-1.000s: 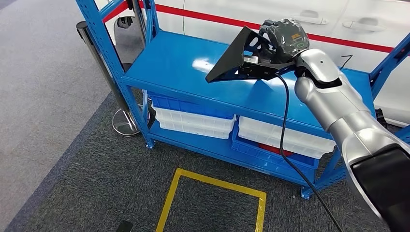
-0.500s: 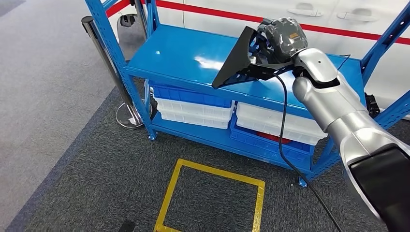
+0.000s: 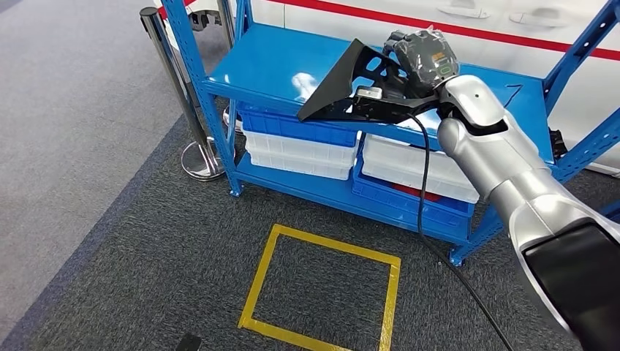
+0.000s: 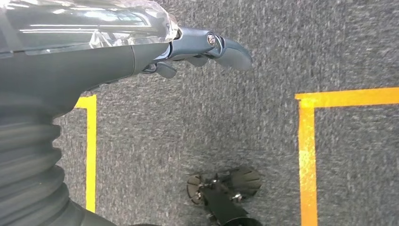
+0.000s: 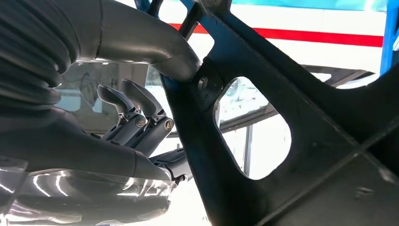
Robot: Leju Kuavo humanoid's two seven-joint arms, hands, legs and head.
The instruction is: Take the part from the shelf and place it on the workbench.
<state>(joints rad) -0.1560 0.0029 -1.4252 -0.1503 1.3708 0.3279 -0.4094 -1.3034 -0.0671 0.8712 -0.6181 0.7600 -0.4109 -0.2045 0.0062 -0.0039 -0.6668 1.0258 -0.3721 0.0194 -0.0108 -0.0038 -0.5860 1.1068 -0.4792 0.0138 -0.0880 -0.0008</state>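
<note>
The part [image 3: 342, 79] is a black angled bracket with cut-out holes. My right hand [image 3: 424, 58] grips it by one end and holds it in the air above the blue shelf's top board [image 3: 263, 69], apart from the board. In the right wrist view the part [image 5: 329, 188] stands close in front of the camera, with the thumb [image 5: 155, 42] pressed on one face and the darker fingers [image 5: 136, 117] behind it. My left hand [image 4: 202, 44] hangs over the grey carpet with its fingers out and nothing in them.
White and blue bins [image 3: 300, 153] sit on the shelf's lower levels. A metal stanchion [image 3: 164, 66] stands by the shelf's left post. A yellow tape square [image 3: 322, 289] marks the carpet. A black cable [image 3: 422, 212] hangs from my right arm. A white vehicle side [image 3: 512, 22] is behind the shelf.
The picture has shifted only a little: the camera has moved, and the shelf and the tape square now lie slightly higher. The right hand still holds the part.
</note>
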